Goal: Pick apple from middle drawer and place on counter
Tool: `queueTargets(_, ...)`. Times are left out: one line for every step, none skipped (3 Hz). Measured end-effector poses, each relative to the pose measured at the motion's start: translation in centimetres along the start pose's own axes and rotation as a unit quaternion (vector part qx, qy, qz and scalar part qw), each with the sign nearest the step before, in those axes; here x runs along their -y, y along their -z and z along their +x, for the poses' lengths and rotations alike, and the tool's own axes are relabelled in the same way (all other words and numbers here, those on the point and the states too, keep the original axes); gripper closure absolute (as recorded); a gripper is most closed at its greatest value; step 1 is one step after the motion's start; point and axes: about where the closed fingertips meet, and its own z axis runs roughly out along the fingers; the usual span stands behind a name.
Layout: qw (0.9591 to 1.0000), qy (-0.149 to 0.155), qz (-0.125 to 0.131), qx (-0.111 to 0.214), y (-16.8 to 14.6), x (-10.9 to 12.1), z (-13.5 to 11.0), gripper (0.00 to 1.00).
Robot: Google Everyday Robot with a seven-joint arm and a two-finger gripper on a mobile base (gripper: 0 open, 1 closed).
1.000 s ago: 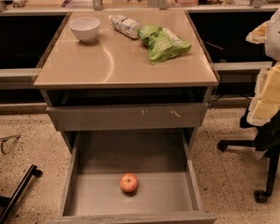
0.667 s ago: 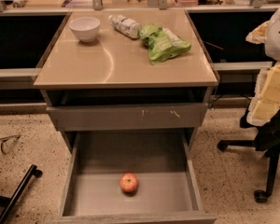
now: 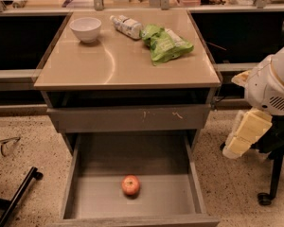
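The apple (image 3: 130,185) is small, round and red-orange. It lies on the grey floor of the open middle drawer (image 3: 85,197), near the front and about centred. The counter (image 3: 109,63) is the glossy tan top of the grey cabinet above. My gripper (image 3: 237,141), pale yellow below a white arm housing (image 3: 273,86), hangs in the air to the right of the cabinet. It is level with the scratched drawer front, above and to the right of the apple, and touches nothing.
On the counter stand a white bowl (image 3: 85,29), a lying plastic bottle (image 3: 126,26) and a green bag (image 3: 164,43). A shut drawer front with pale scratches (image 3: 132,118) sits above the open drawer. A black chair base (image 3: 270,193) is at right and a black bar (image 3: 16,195) at left.
My arm and gripper have moved down and to the left, closer to the cabinet's right side. The apple, the drawer and the things on the counter have not moved.
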Motion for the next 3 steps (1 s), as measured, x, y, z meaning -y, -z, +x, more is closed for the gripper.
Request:
queueTargets(1.0,0.0,0.0,0.0,0.0,0.0,0.0,0.0)
queueTargets(0.9999,0.005,-0.005,0.011,-2.8,-0.5,0.3,0.0)
queueTargets(0.9994,-0.014,-0.015,0.026,-9.1,-1.4,3.0,0.0)
